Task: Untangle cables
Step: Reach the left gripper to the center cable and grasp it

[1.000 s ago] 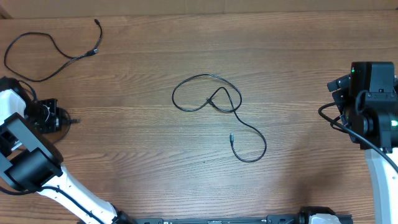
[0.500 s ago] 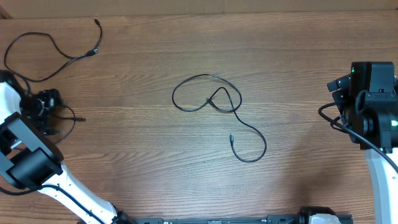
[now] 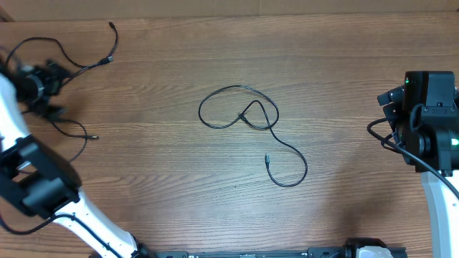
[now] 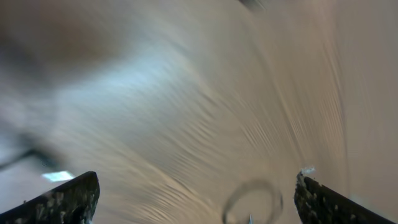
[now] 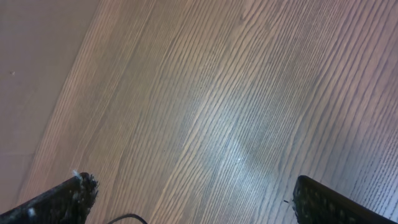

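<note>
1. Left gripper (image 4: pixel 196 208) is spread wide in its blurred wrist view, with a fingertip at each lower corner and a cable loop visible between them. Overhead, it sits at the far-left edge of the wooden table (image 3: pixel 344 72).
2. Top-left cable (image 3: pixel 77 69) loops beside that gripper. A second cable (image 3: pixel 75 131) trails just below it, plug end pointing right. Whether the two cross under the arm is hidden.
3. Centre cable (image 3: pixel 247 115) lies alone mid-table, crossing itself once.
4. Right gripper (image 5: pixel 189 202) is also wide open and empty, well apart from every cable.
5. The step in hand is raising the left gripper above the left pair. The next move calls for closing on one strand only and drawing it away.
</note>
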Robot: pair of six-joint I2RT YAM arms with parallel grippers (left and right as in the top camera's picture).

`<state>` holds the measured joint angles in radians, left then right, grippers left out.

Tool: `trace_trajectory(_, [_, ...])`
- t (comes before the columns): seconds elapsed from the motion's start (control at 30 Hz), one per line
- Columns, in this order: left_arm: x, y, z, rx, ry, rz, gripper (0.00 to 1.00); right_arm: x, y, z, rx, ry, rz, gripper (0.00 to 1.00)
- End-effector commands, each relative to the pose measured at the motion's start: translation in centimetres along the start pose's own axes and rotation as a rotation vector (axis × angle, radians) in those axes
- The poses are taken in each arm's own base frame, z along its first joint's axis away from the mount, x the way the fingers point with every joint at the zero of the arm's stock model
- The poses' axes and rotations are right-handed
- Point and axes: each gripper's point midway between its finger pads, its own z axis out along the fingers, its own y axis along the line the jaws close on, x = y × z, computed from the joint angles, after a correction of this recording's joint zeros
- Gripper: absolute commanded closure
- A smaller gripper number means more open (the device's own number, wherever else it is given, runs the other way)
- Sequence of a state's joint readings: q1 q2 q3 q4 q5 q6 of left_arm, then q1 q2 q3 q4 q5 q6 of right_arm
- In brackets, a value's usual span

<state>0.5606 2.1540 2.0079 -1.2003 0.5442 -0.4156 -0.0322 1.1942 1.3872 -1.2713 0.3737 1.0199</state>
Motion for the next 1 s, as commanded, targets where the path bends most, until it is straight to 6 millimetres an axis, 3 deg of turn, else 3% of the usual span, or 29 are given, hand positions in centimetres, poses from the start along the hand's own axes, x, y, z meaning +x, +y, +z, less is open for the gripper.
trace_trajectory(0.0, [6.3, -8.8, 1.5, 0.232, 0.146, 0.409, 0.0, -0.5, 0.1, -0.2, -0.004, -0.02, 0.004, 0.0])
trace_trajectory(0.17, [14.2, -13.0, 6.4, 0.099, 0.254, 0.621, 0.04, -0.5, 0.1, -0.2, -0.004, -0.02, 0.004, 0.0])
trace_trajectory(0.37, [23.9, -16.5, 10.3, -0.042, 0.324, 0.738, 0.0, -0.5, 0.1, -0.2, -0.004, -0.02, 0.004, 0.0])
trace_trajectory(0.43, [26.3, -17.1, 11.3, -0.1, 0.308, 0.733, 0.0, -0.5, 0.1, -0.2, -0.004, -0.02, 0.004, 0.0])
trace_trajectory(0.77, [37.3, -19.8, 15.6, -0.194, 0.217, 0.63, 0.0, -0.5, 0.1, -0.2, -0.004, -0.02, 0.004, 0.0])
trace_trajectory(0.97, [40.2, -19.6, 17.2, -0.242, 0.153, 0.545, 0.0, -0.5, 0.1, -0.2, -0.004, -0.021, 0.004, 0.0])
